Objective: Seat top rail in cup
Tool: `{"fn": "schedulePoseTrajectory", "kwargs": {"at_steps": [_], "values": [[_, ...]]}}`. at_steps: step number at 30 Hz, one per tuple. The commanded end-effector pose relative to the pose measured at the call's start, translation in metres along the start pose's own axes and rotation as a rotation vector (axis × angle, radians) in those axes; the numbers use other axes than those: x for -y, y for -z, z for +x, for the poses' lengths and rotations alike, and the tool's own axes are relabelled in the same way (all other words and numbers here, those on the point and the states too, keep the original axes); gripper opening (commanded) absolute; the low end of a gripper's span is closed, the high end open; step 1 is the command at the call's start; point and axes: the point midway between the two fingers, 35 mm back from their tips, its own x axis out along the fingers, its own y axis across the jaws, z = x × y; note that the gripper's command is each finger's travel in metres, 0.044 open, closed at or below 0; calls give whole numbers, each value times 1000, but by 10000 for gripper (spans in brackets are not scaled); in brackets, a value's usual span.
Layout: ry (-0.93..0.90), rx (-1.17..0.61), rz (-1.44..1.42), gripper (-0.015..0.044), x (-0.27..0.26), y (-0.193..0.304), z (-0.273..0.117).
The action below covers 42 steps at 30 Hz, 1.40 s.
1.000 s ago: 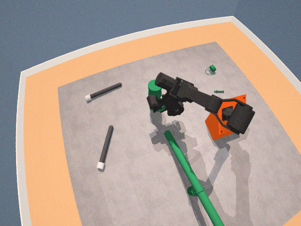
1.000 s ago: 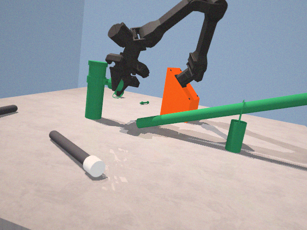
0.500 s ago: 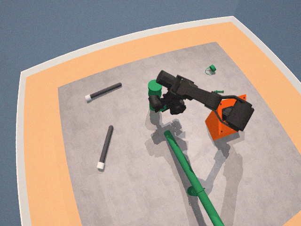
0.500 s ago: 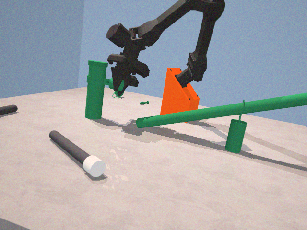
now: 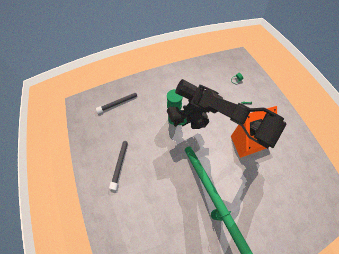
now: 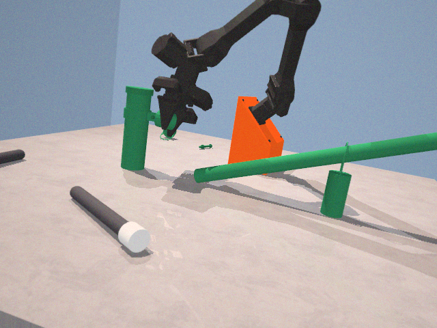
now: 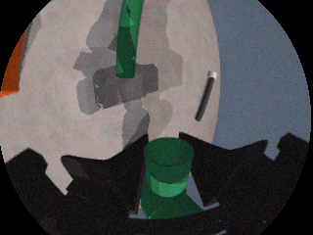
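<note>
The big green post (image 5: 174, 96) (image 6: 134, 144) stands upright. Its brace band (image 6: 130, 113) sits high, a little below the post cap (image 6: 139, 91). The rail-end cup (image 6: 172, 120) (image 7: 168, 168) sticks out from the band, its open mouth showing in the wrist view. My gripper (image 6: 168, 131) (image 7: 163, 136) is shut on the cup, one finger on each side. The green rail (image 5: 209, 186) (image 6: 268, 165) (image 7: 129, 39) slopes down through the loop cap (image 5: 217, 214) on the short post (image 6: 336, 194). Its cut end is low over the table, apart from cup and gripper.
Two dark rods with white ends (image 5: 118, 101) (image 5: 119, 164) lie on the left in the top view. The orange arm base (image 5: 240, 139) (image 6: 243, 137) stands right of the post. A spare green loop piece (image 5: 239, 76) and a small green bolt (image 5: 247, 102) lie beyond it.
</note>
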Motion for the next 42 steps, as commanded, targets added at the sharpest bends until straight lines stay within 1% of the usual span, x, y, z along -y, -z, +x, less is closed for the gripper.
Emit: {"fn": "schedulePoseTrajectory", "kwargs": {"at_steps": [1, 4, 14, 21, 31, 35, 37, 42], "values": [[0, 0, 0, 0, 0, 0, 0], [0, 0, 0, 0, 0, 0, 0], [0, 0, 0, 263, 0, 0, 0], [-1, -1, 0, 440, 8, -12, -11], [-2, -2, -1, 440, 19, -38, -33], [4, -2, 14, 440, 23, -37, -33], [3, -2, 139, 440, 28, -45, -41], [1, 0, 634, 440, 43, -80, -69]]}}
